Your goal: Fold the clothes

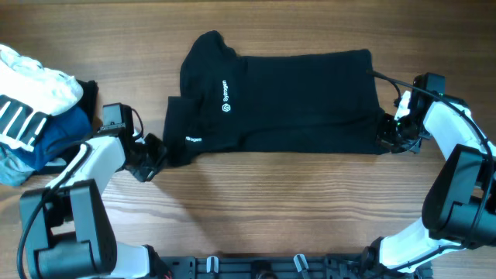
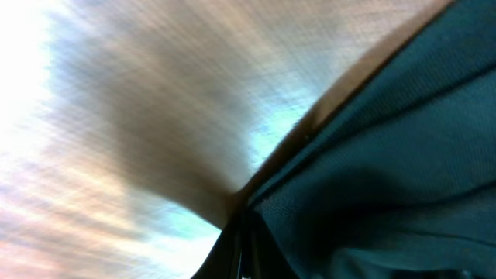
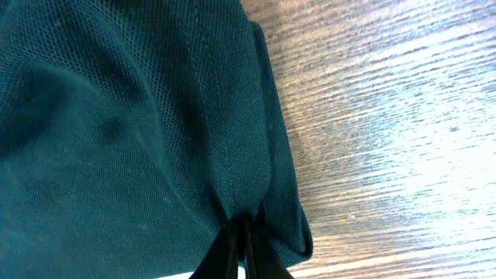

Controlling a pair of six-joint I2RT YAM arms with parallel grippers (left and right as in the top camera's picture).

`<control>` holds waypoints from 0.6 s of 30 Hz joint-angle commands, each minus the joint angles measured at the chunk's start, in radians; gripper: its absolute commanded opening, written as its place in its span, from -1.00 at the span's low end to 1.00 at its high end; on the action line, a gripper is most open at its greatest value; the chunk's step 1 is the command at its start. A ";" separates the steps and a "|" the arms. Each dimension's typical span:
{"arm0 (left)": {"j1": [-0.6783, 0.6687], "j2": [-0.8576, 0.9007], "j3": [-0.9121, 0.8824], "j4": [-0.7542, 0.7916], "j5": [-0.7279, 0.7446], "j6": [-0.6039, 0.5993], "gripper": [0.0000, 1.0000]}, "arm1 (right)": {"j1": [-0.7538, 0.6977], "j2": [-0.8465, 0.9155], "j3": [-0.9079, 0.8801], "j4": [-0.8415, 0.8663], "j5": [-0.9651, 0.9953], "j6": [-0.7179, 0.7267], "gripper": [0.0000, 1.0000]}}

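The black T-shirt (image 1: 294, 101) lies folded lengthwise across the table, with white logo lettering near its left end. My left gripper (image 1: 157, 155) is shut on the shirt's lower left corner by the sleeve; in the left wrist view (image 2: 242, 232) the jaws pinch the dark fabric edge (image 2: 372, 170). My right gripper (image 1: 385, 130) is shut on the shirt's lower right corner at the hem; in the right wrist view (image 3: 244, 232) the jaws pinch a fold of the fabric (image 3: 132, 116).
A white garment with black stripes (image 1: 31, 97) lies on a blue folded garment (image 1: 54, 139) at the far left edge. Bare wooden table (image 1: 271, 201) lies in front of the shirt.
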 commanded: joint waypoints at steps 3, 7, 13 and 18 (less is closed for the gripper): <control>0.067 -0.158 -0.029 -0.132 -0.415 -0.010 -0.92 | 0.005 -0.013 -0.010 -0.046 0.162 0.082 -0.91; 0.079 -0.237 -0.029 -0.206 -0.416 -0.007 -0.83 | 0.005 -0.013 -0.009 -0.051 0.129 0.078 -0.91; 0.079 -0.245 0.008 -0.249 -0.417 0.026 -0.28 | 0.005 -0.014 -0.003 -0.085 0.082 0.072 -0.91; 0.061 -0.250 0.185 -0.347 -0.325 0.097 -0.24 | 0.005 -0.029 0.065 -0.143 -0.005 0.042 -0.84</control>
